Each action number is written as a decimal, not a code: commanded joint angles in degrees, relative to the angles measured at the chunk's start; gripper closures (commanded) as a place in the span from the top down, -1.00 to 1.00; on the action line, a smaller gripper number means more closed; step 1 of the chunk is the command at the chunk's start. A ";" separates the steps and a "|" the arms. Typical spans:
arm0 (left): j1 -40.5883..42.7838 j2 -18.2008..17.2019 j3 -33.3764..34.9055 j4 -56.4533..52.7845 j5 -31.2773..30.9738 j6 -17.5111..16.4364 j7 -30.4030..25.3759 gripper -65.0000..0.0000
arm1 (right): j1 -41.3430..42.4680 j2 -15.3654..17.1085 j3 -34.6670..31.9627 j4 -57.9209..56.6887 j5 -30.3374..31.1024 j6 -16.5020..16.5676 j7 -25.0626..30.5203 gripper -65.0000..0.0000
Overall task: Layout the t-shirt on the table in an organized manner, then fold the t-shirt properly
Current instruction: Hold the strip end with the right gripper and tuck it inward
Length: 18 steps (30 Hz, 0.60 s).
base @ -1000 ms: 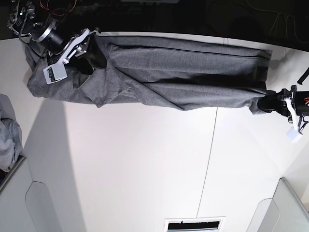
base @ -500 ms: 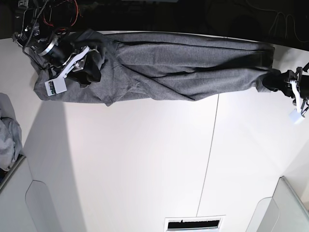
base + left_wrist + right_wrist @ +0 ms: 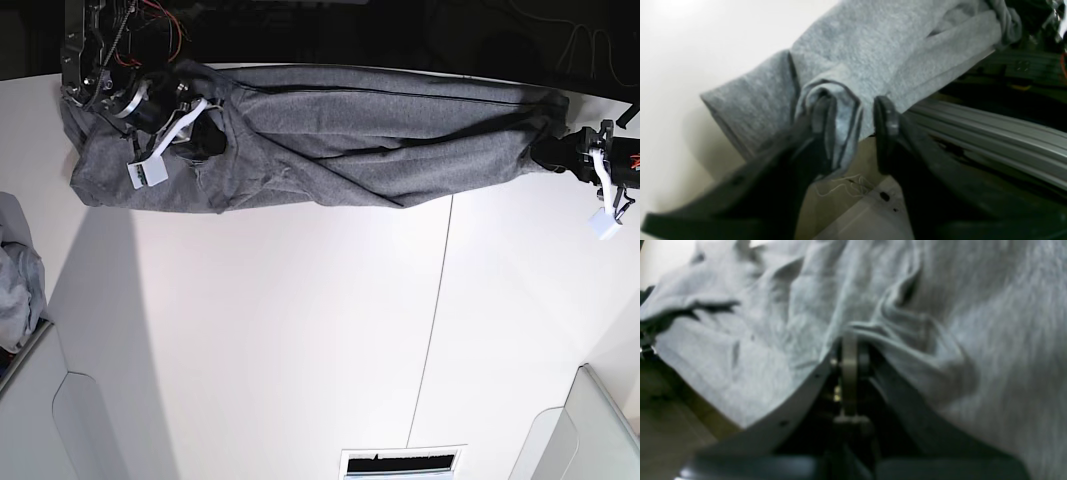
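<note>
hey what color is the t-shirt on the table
The t-shirt is plain heather grey, without any visible pattern; it shows best in the left wrist view.

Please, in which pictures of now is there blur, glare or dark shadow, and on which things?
Left wrist view: the left gripper is blurred, while the cloth of the t-shirt looks sharper; the table is washed out white at upper left. Right wrist view: the t-shirt looks soft, the right gripper dark and blurred. Base view: fairly sharp, a soft grey shadow down the table's left side.

T-shirt (image 3: 350,140) seemingly along table's (image 3: 290,340) edge
</note>
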 commanded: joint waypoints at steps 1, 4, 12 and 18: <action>-0.74 -1.57 -0.68 0.66 -1.43 -0.47 -0.50 -0.28 | 1.07 0.46 0.04 -1.29 -1.64 -0.81 -0.55 -1.00; -0.57 -1.81 -0.68 0.66 -0.96 -0.47 -0.50 -0.21 | 2.91 0.48 0.04 -4.85 -1.97 -0.81 -0.57 -1.00; -0.50 -3.58 -0.81 0.63 -0.96 -0.47 -0.57 0.03 | 4.74 0.66 0.07 -5.92 -2.23 -0.83 -0.52 -1.00; 1.29 -4.57 -2.29 -0.04 11.43 -0.47 -6.99 0.03 | 5.97 2.32 1.09 -5.92 -3.41 -1.49 -0.09 -1.00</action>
